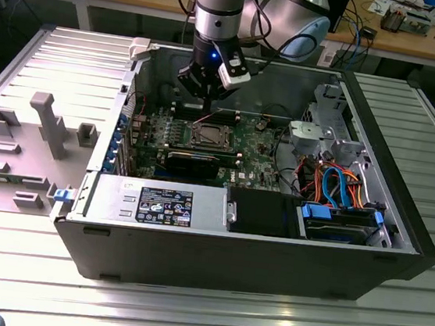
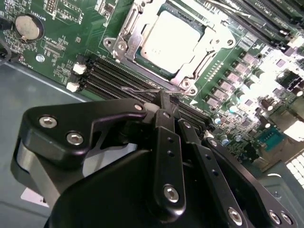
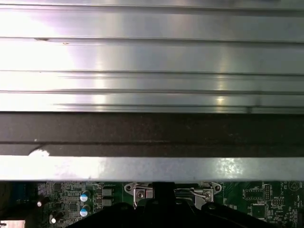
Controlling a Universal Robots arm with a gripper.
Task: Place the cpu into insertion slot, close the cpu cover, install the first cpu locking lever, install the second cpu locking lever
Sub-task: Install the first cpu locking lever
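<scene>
Second wrist view: my gripper [image 2: 165, 99] has its fingers pressed together at the thin locking lever [image 2: 140, 89]. Just beyond the tips lies the cpu [image 2: 168, 38], seated under the cpu cover [image 2: 127, 35]; the lever runs along the cover's near edge.

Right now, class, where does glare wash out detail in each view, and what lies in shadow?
Exterior view: glare streaks the ribbed metal table. Second wrist view: the cpu bleaches white, the gripper looks dark. First wrist view: bright bands cross the table.
</scene>
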